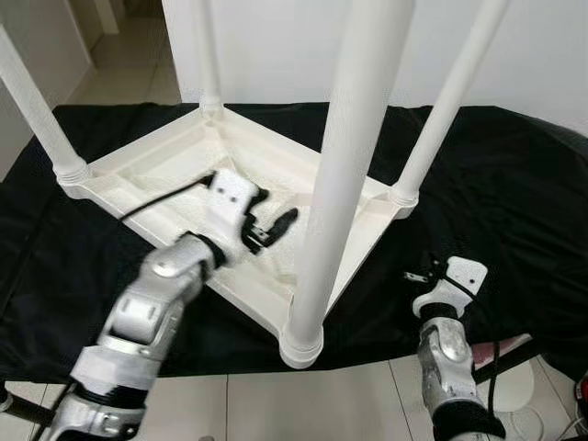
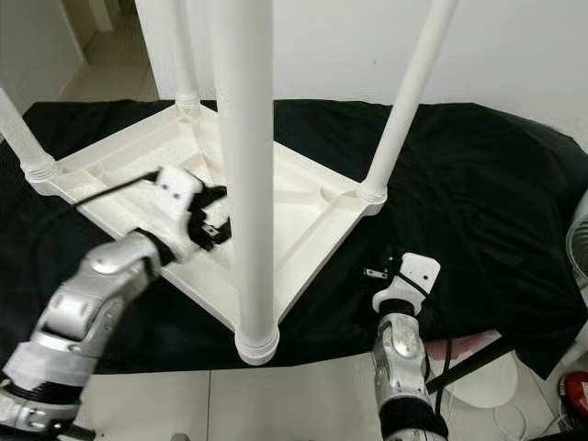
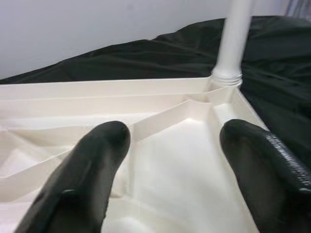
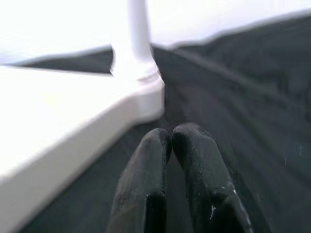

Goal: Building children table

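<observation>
1 upturned white table top [image 1: 165, 170] w/ 4 legs [image 1: 344, 165] fitted, 1 black cloth [image 1: 514, 184], 2 grippers – left [image 1: 276, 225], right [image 1: 418, 276].

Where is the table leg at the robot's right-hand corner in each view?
Left eye: leg right of centre.
Right eye: leg right of centre too.
Left wrist: leg beyond the open left gripper.
Right wrist: leg, blurred, beyond the shut right gripper.
Shared landmark: black cloth.
</observation>
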